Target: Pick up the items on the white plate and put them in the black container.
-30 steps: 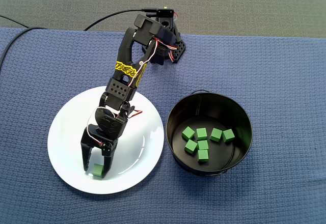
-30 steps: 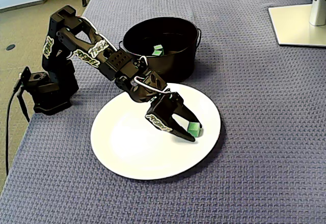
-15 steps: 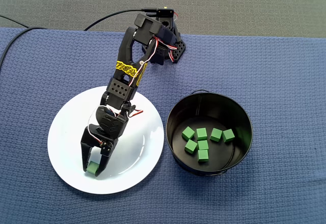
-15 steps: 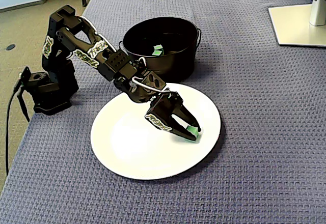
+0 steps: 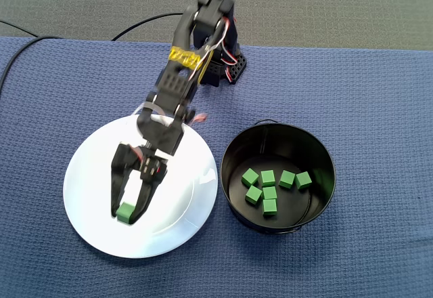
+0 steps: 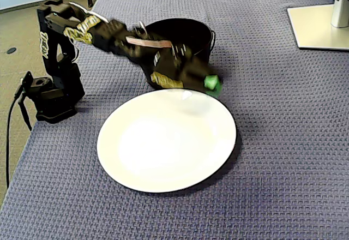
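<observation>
Several green cubes (image 5: 269, 192) lie in the black pot (image 5: 232, 171), beside the white plate (image 5: 88, 176) on the blue-covered surface (image 5: 379, 108). One more cube (image 6: 212, 82) is pinched in the tool (image 5: 126, 211), its jaws narrow around it. It hangs clear above the plate's edge, probably so it can pass over the pot's wall.
</observation>
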